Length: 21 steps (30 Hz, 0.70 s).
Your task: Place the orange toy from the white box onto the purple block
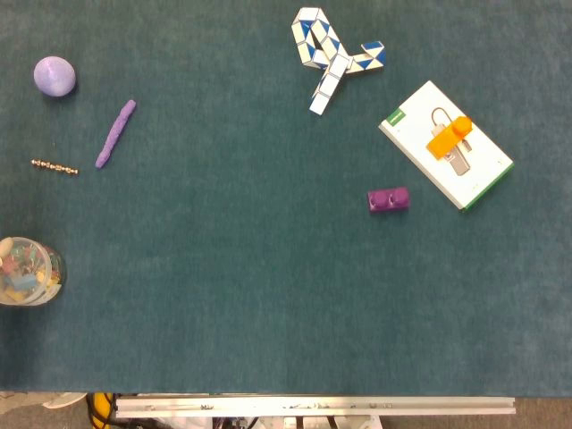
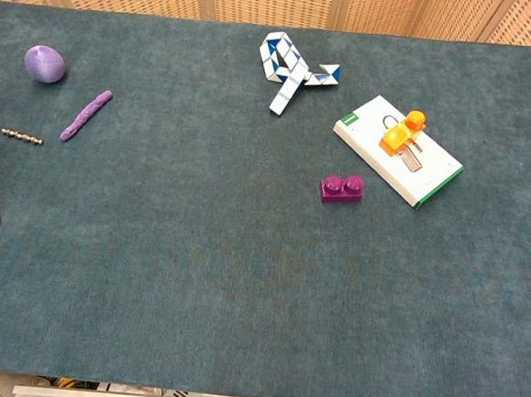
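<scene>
Nearest to the camera, at the left edge of the bench [image 1: 232, 295], stands a clear round jar [image 1: 29, 271] with pale, coloured bits inside; in the chest view only a part of it shows at the left border. Both views show a dark teal cloth that covers the bench.

Further back on the left lies a short string of small metal beads [image 1: 54, 165]. Near it is a thin purple stick [image 1: 116, 133], lying at a slant. Behind these, a lilac ball [image 1: 54, 75] rests alone.

On the right side, the white box [image 1: 445, 143] lies flat and turned at an angle, with a green edge. On top of the white box sits the orange toy [image 1: 450, 138], about in the middle of the lid. The purple block [image 1: 388, 199] lies on the cloth just beside the near left side of the box, not touching it. It has two round studs on top, seen in the chest view.

Behind the box, a blue and white folding snake puzzle [image 1: 327, 52] lies bent on the cloth.

Neither hand appears in either view, so I cannot tell the state of the fingers.
</scene>
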### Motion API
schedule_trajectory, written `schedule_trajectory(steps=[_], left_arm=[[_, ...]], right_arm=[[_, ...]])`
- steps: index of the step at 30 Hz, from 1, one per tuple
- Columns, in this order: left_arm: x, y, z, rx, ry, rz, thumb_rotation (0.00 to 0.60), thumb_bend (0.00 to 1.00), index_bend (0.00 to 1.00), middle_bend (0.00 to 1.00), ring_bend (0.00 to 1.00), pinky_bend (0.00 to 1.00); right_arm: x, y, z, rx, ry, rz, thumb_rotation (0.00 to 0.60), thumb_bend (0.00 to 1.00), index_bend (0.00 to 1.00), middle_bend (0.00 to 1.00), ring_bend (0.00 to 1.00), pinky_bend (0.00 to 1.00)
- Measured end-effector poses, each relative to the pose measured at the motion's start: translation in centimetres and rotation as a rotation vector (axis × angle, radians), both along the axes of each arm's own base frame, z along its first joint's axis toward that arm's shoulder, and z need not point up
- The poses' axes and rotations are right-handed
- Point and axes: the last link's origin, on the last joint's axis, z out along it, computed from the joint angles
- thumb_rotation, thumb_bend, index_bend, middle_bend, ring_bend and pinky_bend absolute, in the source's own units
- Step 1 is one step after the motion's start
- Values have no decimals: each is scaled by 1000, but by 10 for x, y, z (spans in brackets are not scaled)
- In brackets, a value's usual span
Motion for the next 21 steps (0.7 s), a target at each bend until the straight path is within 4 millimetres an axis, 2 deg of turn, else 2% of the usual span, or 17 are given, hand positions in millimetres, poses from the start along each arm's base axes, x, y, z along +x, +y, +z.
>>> schedule_trajectory(steps=[8, 12, 16, 18, 21], left_arm=[[1, -2, 1, -2, -3, 4, 600, 140, 181, 221, 193, 79], [0, -2, 0, -7, 0, 7, 600, 140, 181, 222, 194, 79], [1, -2, 0, -8, -2, 4, 600, 140, 182, 224, 195, 79], [1, -2, 0, -9, -5, 5, 600, 140, 183, 228, 196, 79], [1, -3, 0, -10, -8, 7, 600, 140, 195, 233, 200, 79]], right_arm=[[9, -5, 4, 1, -20, 49, 600, 111, 367, 455, 405, 512], [17, -13, 8, 6, -14, 86, 600, 110, 367, 512, 466, 537], [25, -24, 10, 23, 23, 116, 600, 111, 367, 618, 612, 690], [28, -30, 10, 30, 49, 126, 600, 111, 367, 712, 721, 805], [34, -42, 7, 51, 86, 135, 600, 111, 368, 824, 837, 920]])
